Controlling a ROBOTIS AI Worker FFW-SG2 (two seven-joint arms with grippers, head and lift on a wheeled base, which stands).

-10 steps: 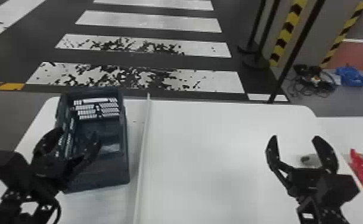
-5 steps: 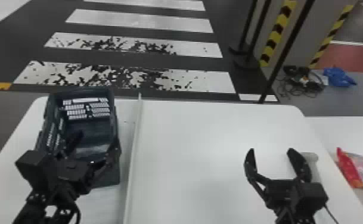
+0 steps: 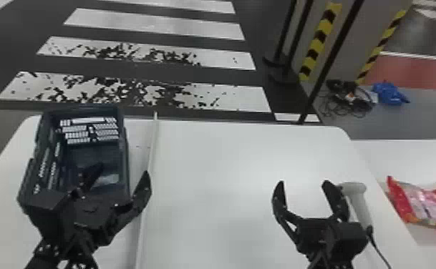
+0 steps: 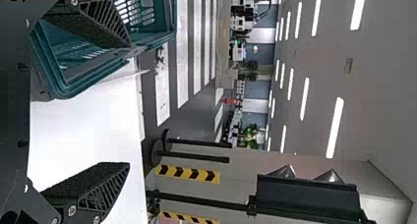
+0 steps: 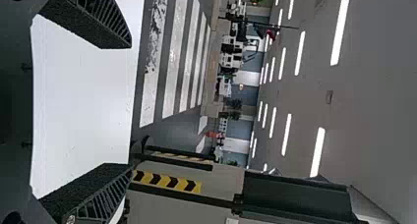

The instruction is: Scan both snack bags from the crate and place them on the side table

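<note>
In the head view my left gripper [image 3: 123, 179] is open above the near right part of the dark crate [image 3: 124, 157], hiding some of it; no bag can be made out in the part of the crate that shows. My right gripper [image 3: 304, 182] stands open over the white table, just left of a pale handheld scanner [image 3: 360, 204]. Red and pink snack bags [image 3: 421, 204] lie on the side table [image 3: 371, 153] at the right. The left wrist view has the open left gripper [image 4: 129, 106] beside the teal crate [image 4: 69, 81]; the right wrist view has the open right gripper [image 5: 130, 106].
A thin white divider [image 3: 150, 161] runs front to back across the main table [image 3: 227, 161], right of the crate. Behind the table stand black posts [image 3: 320, 78]. Cables [image 3: 349, 96] and a blue bundle [image 3: 388, 93] lie on the floor.
In the head view, my left gripper has moved right across the crate and my right gripper left, away from the side table. The whole scene has also shifted slightly left. Both grippers remain open.
</note>
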